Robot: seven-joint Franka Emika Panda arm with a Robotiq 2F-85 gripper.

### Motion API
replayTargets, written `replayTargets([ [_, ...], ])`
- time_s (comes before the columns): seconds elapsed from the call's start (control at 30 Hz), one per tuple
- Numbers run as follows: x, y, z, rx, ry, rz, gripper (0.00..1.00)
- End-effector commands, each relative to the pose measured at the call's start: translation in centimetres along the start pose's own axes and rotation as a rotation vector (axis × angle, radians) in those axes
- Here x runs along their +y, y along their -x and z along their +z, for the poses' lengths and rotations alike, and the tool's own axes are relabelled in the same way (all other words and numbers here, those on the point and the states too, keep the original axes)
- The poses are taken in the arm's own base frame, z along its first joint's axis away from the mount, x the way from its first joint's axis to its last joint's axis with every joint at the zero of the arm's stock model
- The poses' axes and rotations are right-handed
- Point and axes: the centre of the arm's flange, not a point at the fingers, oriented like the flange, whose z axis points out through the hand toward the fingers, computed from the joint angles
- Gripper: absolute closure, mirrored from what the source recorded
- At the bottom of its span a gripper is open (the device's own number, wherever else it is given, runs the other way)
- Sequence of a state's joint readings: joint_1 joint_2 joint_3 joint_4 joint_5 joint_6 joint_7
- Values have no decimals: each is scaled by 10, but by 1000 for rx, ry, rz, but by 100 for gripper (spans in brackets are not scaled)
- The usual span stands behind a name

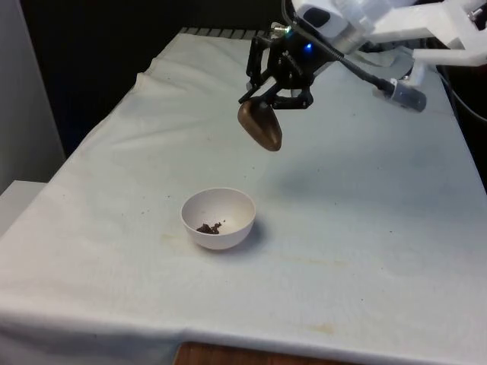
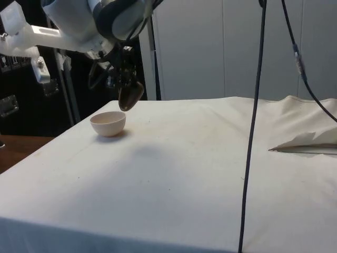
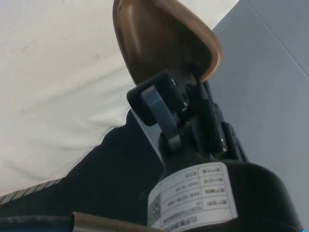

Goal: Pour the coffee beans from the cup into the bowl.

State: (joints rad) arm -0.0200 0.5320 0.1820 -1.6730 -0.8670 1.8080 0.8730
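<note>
front view: gripper [image 1: 268,97] clamped on tilted brown cup [image 1: 261,125] above table, beans [image 1: 210,227] in bowl [image 1: 218,218].

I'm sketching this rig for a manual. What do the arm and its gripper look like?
The arm is glossy white with rounded, blocky segments. A black cable runs along it towards the wrist. The gripper is black, with two slim fingers on open linkage bars, and its round base carries a white printed label.
</note>
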Motion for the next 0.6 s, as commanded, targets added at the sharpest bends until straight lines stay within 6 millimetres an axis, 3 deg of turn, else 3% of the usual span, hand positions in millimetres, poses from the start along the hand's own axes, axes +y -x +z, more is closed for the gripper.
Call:
replayTargets([
  [0.0, 3, 2, 0, 9, -23, -5, 98],
  [0.57, 18, 20, 20, 24, -59, -21, 98],
])
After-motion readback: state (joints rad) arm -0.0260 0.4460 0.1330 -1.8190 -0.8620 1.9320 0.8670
